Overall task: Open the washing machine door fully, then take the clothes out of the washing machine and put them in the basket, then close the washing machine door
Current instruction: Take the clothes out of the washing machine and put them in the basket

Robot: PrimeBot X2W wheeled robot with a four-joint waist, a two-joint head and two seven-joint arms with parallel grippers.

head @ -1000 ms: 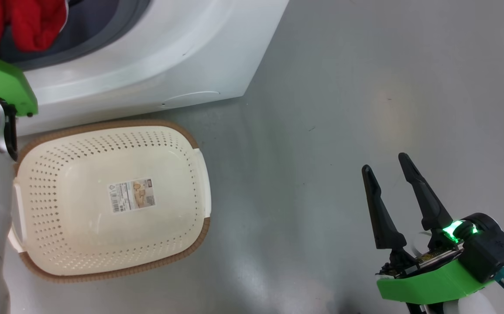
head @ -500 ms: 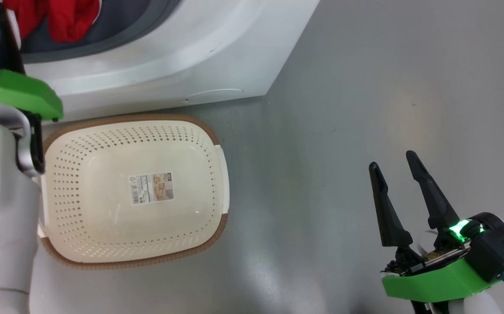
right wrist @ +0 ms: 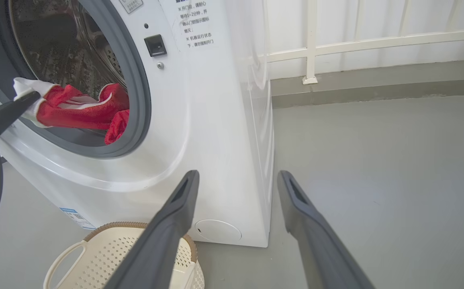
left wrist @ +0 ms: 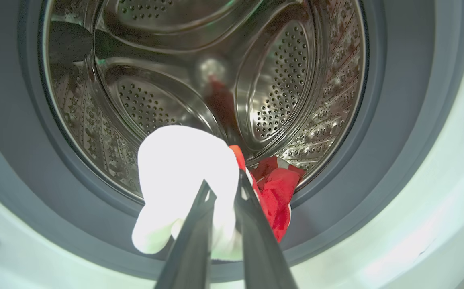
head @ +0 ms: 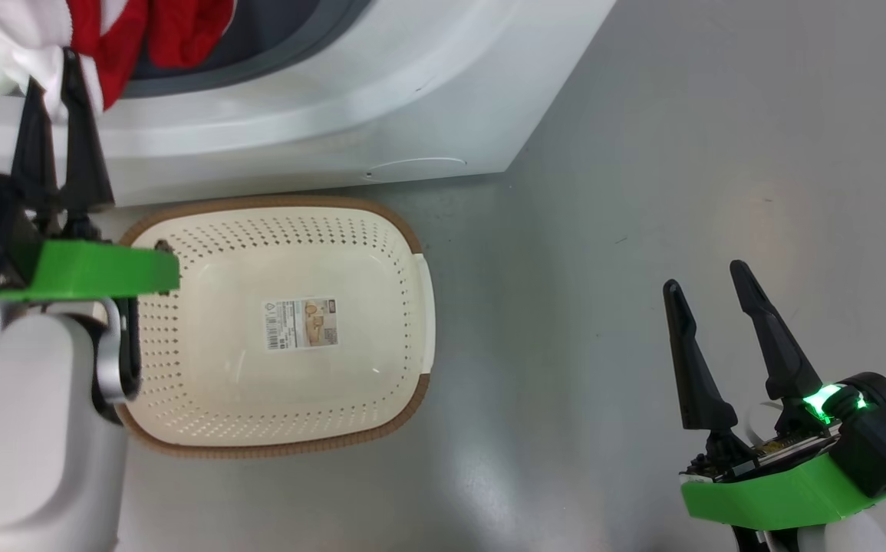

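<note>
Left claw (head: 51, 73) pulled back, pinching clothes (head: 174, 27) over washing machine (head: 381, 100) rim; right claw (head: 704, 276) spread.

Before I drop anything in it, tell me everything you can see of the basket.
The basket is a small cream-white plastic tub with rounded corners. Its walls are pierced by rows of small holes, and it has a brown woven-look rim and pale side handles. A paper label is stuck on its bottom; otherwise it is empty. It stands upright on the grey floor, close in front of the washing machine; whether the two touch cannot be told.
</note>
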